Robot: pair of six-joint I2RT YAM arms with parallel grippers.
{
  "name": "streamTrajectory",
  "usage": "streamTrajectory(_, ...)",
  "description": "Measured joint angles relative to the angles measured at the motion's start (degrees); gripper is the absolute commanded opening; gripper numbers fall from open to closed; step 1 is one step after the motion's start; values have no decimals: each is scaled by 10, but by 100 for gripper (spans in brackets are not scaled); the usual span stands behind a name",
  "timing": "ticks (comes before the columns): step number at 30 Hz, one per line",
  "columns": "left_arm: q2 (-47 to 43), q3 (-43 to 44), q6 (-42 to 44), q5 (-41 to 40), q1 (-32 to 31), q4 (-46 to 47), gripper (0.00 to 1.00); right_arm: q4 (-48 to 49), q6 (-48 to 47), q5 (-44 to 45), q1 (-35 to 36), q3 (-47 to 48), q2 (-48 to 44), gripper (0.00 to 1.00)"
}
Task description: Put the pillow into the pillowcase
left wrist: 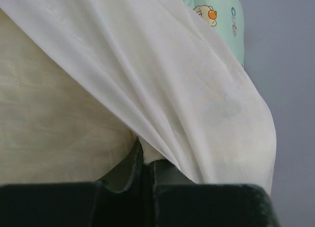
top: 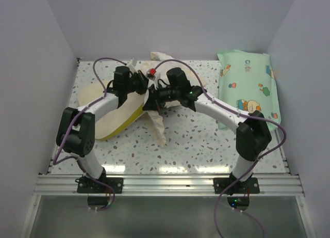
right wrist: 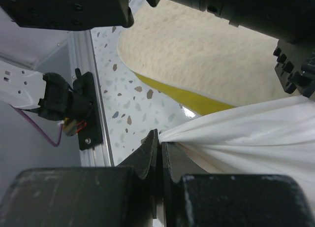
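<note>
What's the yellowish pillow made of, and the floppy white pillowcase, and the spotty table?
The pillow looks like soft cloth with a fine nubbly texture and a brighter yellow edge. The pillowcase seems thin, smooth fabric: it hangs in soft folds. The table looks like hard speckled stone, maybe imitation, glossy where lights reflect.

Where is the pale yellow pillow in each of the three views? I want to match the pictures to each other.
Top external: the pillow lies left of centre on the speckled table.
Left wrist: it fills the left side, behind the draped cloth.
Right wrist: it is in the upper middle, its bright yellow edge toward the camera.
Shared landmark: the white pillowcase cloth, next to the pillow in all three views.
</note>
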Motion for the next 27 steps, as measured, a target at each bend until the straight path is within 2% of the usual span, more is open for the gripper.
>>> streamTrajectory(3,21,0,-12,5,-1,23,0,10,9,-7,-18,-16,-8,0)
streamTrajectory(4,28,0,-11,6,-3,33,4,21,17,-14,-29,-28,-11,0)
streamTrajectory(5,32,-1,-9,6,-7,44,16,30,23,-19,-40,-40,-14,0)
streamTrajectory(6,35,-4,0,5,-12,54,40,35,31,-26,-56,-53,-15,0)
streamTrajectory(8,34,-11,37,6,-22,60,61,30,36,-29,-85,-71,-15,0)
streamTrajectory(9,30,-15,59,9,-27,57,75,24,35,-29,-101,-78,-15,0)
streamTrajectory(12,-3,-37,138,17,-34,15,81,7,33,-19,-134,-99,-16,0)
streamTrajectory(14,-45,-45,214,14,-31,-48,83,-10,27,-6,-142,-119,-22,0)
streamTrajectory(15,-71,-45,257,9,-29,-84,93,-21,21,5,-142,-127,-25,0)
streamTrajectory(20,-183,-56,465,-38,-34,-195,98,-60,-7,74,-144,-141,-40,0)
streamTrajectory(23,-220,-89,576,-89,-82,-211,100,-67,-13,108,-150,-141,-44,0)
streamTrajectory(27,-191,-133,672,-127,-148,-218,100,-84,-15,134,-153,-141,-44,0)
